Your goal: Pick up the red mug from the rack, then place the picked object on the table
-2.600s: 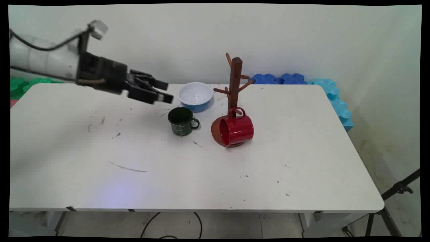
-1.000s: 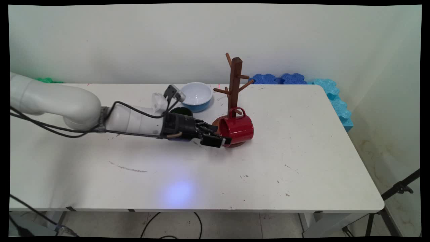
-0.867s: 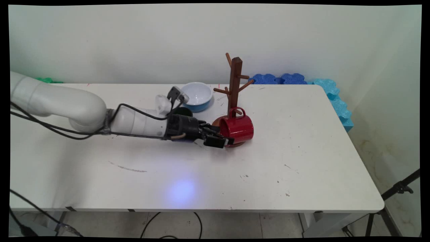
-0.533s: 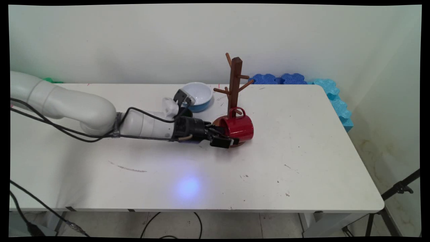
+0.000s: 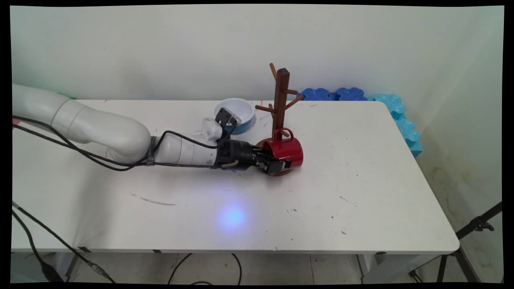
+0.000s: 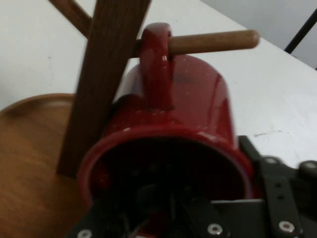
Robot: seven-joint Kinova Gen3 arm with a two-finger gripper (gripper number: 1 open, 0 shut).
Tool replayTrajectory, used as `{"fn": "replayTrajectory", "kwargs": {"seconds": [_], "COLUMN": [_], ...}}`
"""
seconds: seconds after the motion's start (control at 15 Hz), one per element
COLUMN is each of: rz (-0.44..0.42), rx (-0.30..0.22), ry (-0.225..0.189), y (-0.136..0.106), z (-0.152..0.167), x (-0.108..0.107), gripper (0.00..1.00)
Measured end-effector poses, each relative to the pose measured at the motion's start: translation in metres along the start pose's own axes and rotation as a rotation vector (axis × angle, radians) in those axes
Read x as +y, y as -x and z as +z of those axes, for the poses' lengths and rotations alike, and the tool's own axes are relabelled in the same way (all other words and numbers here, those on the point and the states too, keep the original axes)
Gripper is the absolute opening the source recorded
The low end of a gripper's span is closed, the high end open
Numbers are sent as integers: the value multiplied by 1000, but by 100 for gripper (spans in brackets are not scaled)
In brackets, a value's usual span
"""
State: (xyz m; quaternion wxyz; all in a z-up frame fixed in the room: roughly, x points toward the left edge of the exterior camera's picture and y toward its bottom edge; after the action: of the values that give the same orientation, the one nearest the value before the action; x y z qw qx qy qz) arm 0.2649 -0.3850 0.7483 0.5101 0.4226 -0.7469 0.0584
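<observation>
Gripper [image 5: 277,165] is right down at table height, nose pushed up against the open mouth of the red mug [image 5: 286,151]. The arm is stretched out low across the table [image 5: 361,180] from the left, cables draped along it.

The mug hangs on its side off the wooden rack [image 5: 282,96], roughly mid-table towards the back. On my hand cam I can see a peg [image 6: 213,42] going straight through the mug's handle [image 6: 156,64], with the rack's post [image 6: 106,74] just to the left of it. The rack's round base [image 6: 29,163] sits under and beside the mug. I can't say whether the mug's body actually rests on it. The mug's mouth faces straight back at the camera, dark inside.

Honestly I can't tell if the gripper is spread or pinching the rim. The hand cam shows black linkage low at the mug's opening and more of it outside the mug wall on the right, but the tips themselves are lost in shadow.

A white and blue bowl [image 5: 241,108] sits behind the wrist, partly covered by it and apart from the rack. Blue foam tiles [image 5: 333,94] run along the far right edge of the table by the wall.
</observation>
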Motion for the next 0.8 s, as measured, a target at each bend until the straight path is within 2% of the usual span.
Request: {"fn": "replayTrajectory", "kwargs": {"seconds": [0.53,0.8], "rz": [29,38], "rx": [10,14], "ry": [9,28], "y": [-2,-2], "z": [4,-4], "x": [-5,-2], "gripper": [0,0]}}
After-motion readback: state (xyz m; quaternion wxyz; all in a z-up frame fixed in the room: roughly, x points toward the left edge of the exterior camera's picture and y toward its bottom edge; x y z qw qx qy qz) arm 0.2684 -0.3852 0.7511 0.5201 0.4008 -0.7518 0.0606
